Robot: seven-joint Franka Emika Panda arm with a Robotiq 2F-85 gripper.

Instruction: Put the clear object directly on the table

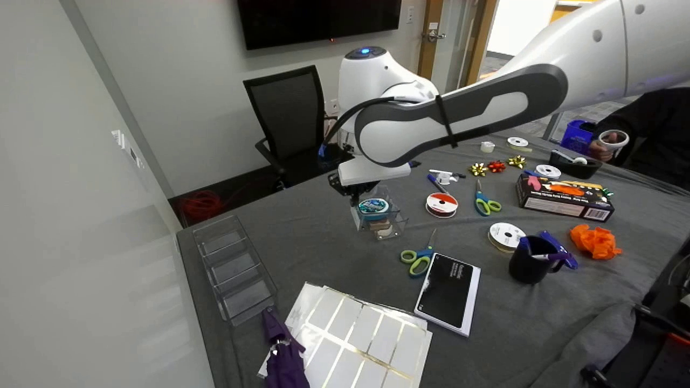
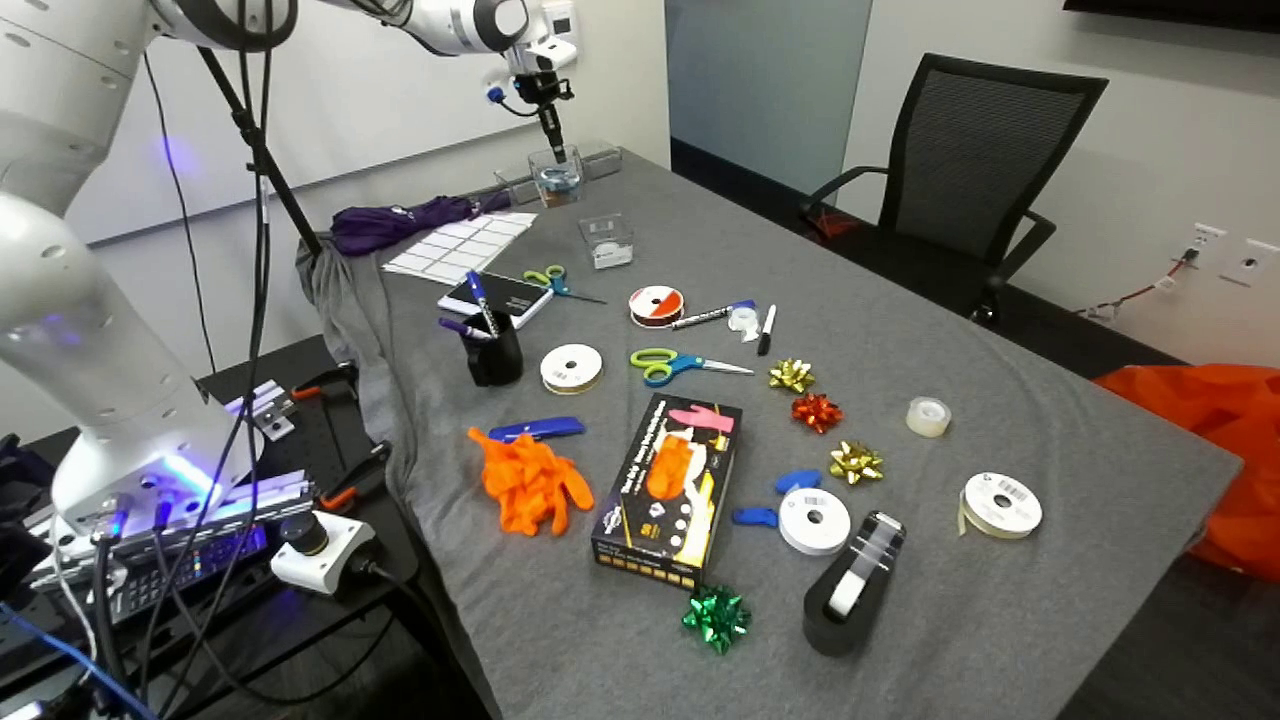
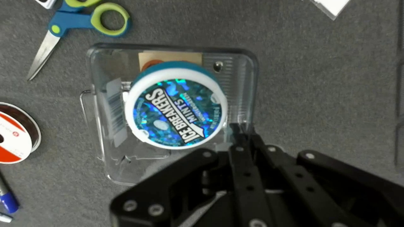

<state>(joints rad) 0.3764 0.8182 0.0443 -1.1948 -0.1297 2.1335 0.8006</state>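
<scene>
One clear plastic bin (image 3: 176,48), Ice Breakers mints (image 3: 175,112) inside, clamped in jaws, seemingly aloft. Pickup done; placing on desk (image 1: 318,248), release left.

Bright, soft light covers the table (image 2: 870,340). In an exterior view, violet tints the whiteboard (image 2: 340,110) at ten o'clock.

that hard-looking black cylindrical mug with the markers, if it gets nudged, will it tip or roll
The black cylindrical mug would probably slide rather than roll if nudged low, since it stands upright. Pushed near the rim, it may tip, as a blue plastic marker and a purple plastic marker lean out above it. Both could shift, since neither looks clamped.
</scene>
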